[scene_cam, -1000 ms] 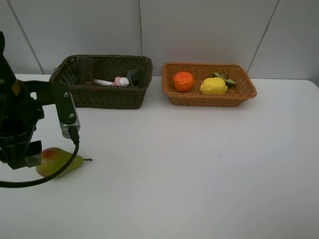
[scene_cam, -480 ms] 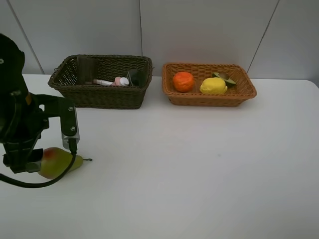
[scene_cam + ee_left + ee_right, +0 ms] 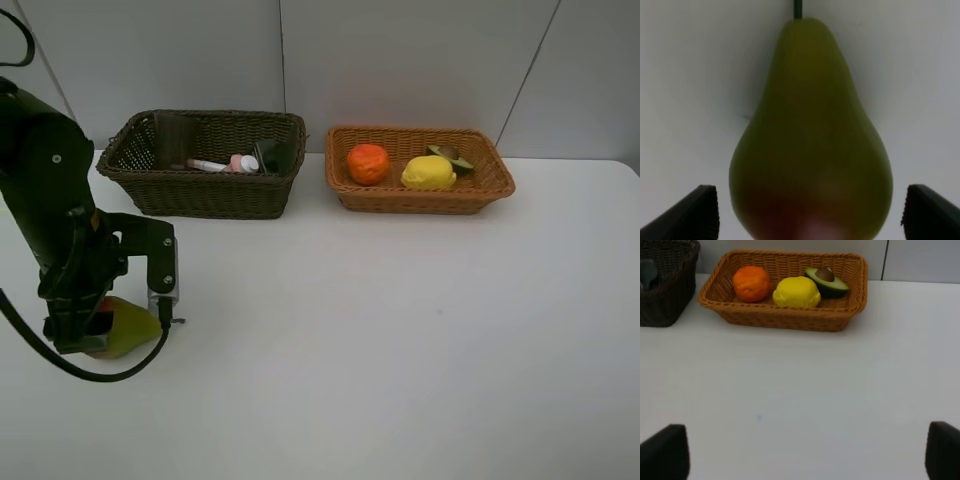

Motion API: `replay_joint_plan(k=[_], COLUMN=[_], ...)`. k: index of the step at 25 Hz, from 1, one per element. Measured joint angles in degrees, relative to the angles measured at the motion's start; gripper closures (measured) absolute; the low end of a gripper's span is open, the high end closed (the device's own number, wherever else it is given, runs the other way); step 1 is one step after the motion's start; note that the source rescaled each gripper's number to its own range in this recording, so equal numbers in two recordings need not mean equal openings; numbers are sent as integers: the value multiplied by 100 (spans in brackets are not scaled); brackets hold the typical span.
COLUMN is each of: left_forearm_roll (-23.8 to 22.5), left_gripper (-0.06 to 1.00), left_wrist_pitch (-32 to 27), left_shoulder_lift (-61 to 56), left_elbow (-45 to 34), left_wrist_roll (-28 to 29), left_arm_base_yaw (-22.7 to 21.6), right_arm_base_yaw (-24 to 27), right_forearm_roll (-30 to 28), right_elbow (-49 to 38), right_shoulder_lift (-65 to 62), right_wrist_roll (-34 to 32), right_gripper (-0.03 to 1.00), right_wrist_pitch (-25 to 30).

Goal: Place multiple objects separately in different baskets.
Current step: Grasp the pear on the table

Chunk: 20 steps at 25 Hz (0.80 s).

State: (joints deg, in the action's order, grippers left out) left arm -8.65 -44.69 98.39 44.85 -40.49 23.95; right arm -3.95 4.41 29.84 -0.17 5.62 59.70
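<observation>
Straddling the pear (image 3: pixel 810 145) near the table (image 3: pixel 420 340) edge, left jaws gape; right jaws gape too.

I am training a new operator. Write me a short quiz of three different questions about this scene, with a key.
1. True or false: the pear already lies in a basket.
2. Which fruits are in the lighter basket? A) orange, lemon, avocado half B) pear, orange C) lemon only
3. Fill in: the left gripper has its jaws ____ on either side of the pear.

Key: 1 false, it lies on the table; 2 A; 3 open.
</observation>
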Motion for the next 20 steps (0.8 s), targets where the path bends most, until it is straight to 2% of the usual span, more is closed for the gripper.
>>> replay_joint_plan(k=[8, 13, 20], left_forearm_roll=[16, 11, 17], left_gripper=[-3, -3, -3], left_wrist_pitch=[195, 574, 582], left_shoulder_lift=[311, 482, 497], left_elbow=[0, 0, 0], left_wrist_roll=[-260, -343, -343], left_arm_base_yaw=[-127, -134, -134], right_arm_base_yaw=[0, 0, 0], right_forearm_roll=[0, 0, 0], right_elbow=[0, 0, 0], right_shoulder_lift=[0, 0, 0], right_wrist_roll=[-6, -6, -6], right_gripper=[-3, -3, -3], right_wrist_pitch=[0, 0, 0])
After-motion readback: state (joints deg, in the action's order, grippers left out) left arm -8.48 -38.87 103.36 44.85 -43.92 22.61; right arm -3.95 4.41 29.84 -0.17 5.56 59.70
